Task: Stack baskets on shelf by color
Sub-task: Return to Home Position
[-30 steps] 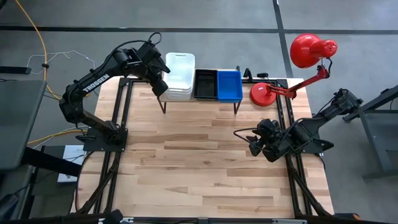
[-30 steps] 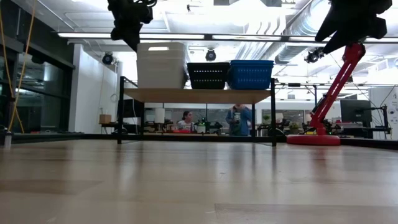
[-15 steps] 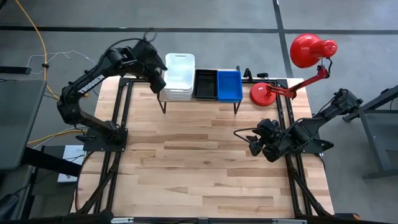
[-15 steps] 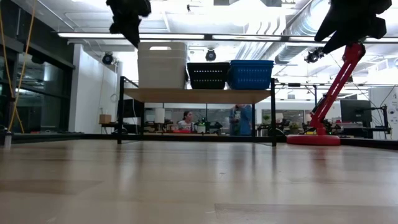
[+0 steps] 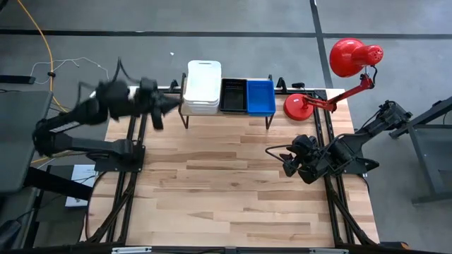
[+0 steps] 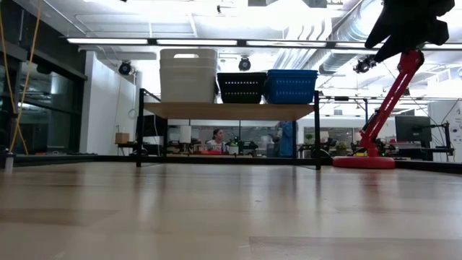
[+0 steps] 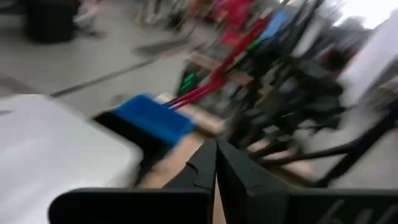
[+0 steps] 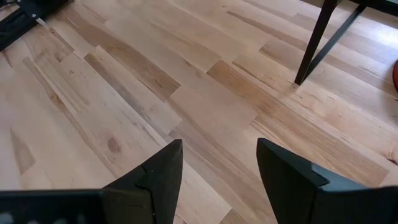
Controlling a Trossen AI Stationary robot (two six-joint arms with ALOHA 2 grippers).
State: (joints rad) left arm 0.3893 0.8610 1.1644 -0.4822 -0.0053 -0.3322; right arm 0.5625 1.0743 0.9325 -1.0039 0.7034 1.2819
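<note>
On the shelf (image 6: 229,110) at the table's far edge stand three stacks of baskets. The white baskets (image 5: 203,86) are on the left, the black baskets (image 5: 234,95) in the middle and the blue baskets (image 5: 260,97) on the right. The low view shows the same order: white baskets (image 6: 188,74), black baskets (image 6: 242,87), blue baskets (image 6: 291,85). My left gripper (image 5: 166,106) hangs left of the shelf, apart from the white stack, blurred. Its fingers (image 7: 216,165) are shut on nothing. My right gripper (image 8: 217,149) waits open over bare wood at the table's right side (image 5: 286,161).
A red desk lamp (image 5: 332,77) stands on the table's far right corner, next to the shelf. The shelf's thin dark legs (image 5: 186,121) rest on the wooden table (image 5: 226,190). People show in the room behind the shelf (image 6: 278,137).
My left arm has swung quickly upward beside the white stack and slightly nearer. It has passed out of the low view. The three basket stacks have stayed in place on the shelf.
</note>
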